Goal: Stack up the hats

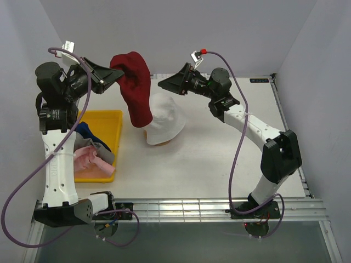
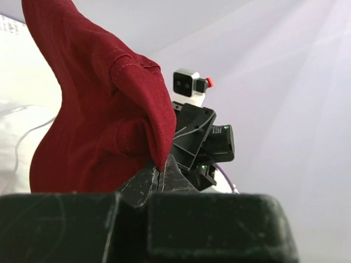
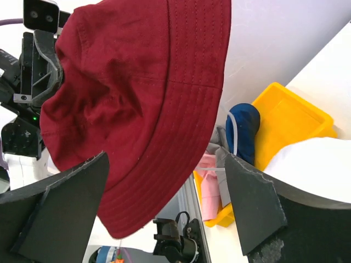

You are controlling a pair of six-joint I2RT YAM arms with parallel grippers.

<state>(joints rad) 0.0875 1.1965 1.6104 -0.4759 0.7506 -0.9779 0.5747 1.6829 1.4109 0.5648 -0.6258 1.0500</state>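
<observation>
A dark red hat (image 1: 136,87) hangs in the air over the back of the table, and my left gripper (image 1: 116,71) is shut on its edge. In the left wrist view the red cloth (image 2: 98,120) is pinched between the closed fingertips (image 2: 162,170). My right gripper (image 1: 164,83) is open, just to the right of the hanging hat. In the right wrist view the red brim (image 3: 142,98) hangs between its spread fingers (image 3: 165,159) without being gripped. The navy hat (image 1: 88,131), the grey hat (image 1: 100,149) and the pink hat (image 1: 88,160) lie in the yellow tray (image 1: 109,118).
A white dome-shaped hat (image 1: 164,125) sits over a stand in the middle of the table, right below the red hat. The tray stands at the left beside my left arm. White walls close in the back and both sides.
</observation>
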